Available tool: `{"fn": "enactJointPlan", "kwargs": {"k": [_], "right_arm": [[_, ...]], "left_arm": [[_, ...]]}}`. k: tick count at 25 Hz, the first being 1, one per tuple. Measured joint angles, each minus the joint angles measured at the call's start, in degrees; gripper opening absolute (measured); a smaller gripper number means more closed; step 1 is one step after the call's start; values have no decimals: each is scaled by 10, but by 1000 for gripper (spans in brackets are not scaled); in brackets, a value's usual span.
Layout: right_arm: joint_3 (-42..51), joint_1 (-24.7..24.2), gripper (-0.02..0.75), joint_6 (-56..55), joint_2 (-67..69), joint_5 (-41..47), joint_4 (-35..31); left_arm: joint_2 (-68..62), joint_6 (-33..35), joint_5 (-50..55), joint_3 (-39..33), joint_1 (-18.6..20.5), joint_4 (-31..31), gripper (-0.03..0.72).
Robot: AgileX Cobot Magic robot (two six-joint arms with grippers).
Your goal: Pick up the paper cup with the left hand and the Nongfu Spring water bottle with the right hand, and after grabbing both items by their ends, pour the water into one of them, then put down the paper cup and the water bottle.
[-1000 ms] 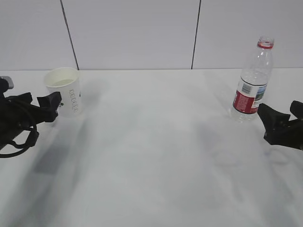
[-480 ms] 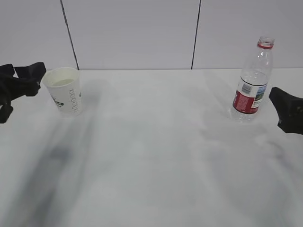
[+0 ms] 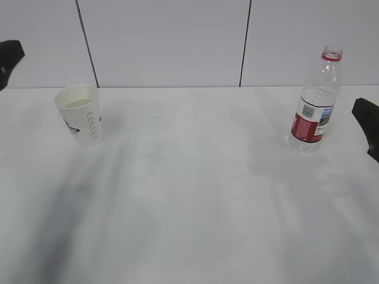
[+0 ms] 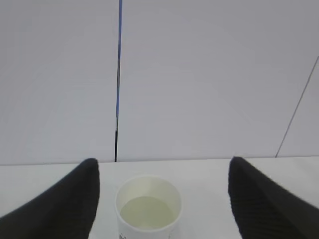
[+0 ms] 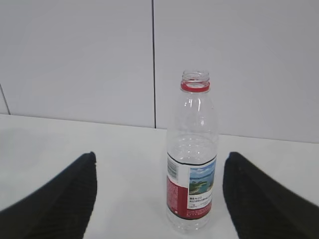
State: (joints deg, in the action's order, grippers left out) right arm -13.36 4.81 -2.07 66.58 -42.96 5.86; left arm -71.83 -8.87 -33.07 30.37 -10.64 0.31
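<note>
The paper cup (image 3: 80, 112) stands upright at the back left of the table, free of any grip. Pale water (image 4: 148, 213) fills its lower part. My left gripper (image 4: 163, 162) is open, back from the cup and above its rim, with one finger (image 3: 9, 56) showing at the exterior view's left edge. The Nongfu Spring water bottle (image 3: 315, 103) stands upright and uncapped at the back right and looks nearly empty. My right gripper (image 5: 160, 155) is open and drawn back from the bottle (image 5: 193, 164), with one finger (image 3: 368, 125) at the right edge.
The white table (image 3: 189, 195) runs between cup and bottle. A white panelled wall (image 3: 166, 41) with dark seams stands right behind both.
Both grippers have pulled away: the left rose and went off to the left from the cup, the right slid right from the bottle. Cup and bottle have not moved.
</note>
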Motion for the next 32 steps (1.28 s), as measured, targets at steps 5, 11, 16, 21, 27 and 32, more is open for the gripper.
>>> {"fn": "enactJointPlan", "kwargs": {"k": [5,11,16,21,27,32], "right_arm": [[1,0,592,-1,-80,93,1],[3,0,587,-1,-181,198,3],[3,0,587,-1,-256,285,3],[-8,0,587,-1,-324,377,3],[-35,0,587,-1,-377,466,3],[-69,0,570,-1,-396,563,3]], "left_arm": [[105,0,87,-1,0,14,591],[213,0,179,-4,0,37,589],[300,0,284,-4,0,53,580],[380,0,371,-4,0,64,577],[444,0,461,-4,0,66,575],[464,0,541,6,0,64,573]]}}
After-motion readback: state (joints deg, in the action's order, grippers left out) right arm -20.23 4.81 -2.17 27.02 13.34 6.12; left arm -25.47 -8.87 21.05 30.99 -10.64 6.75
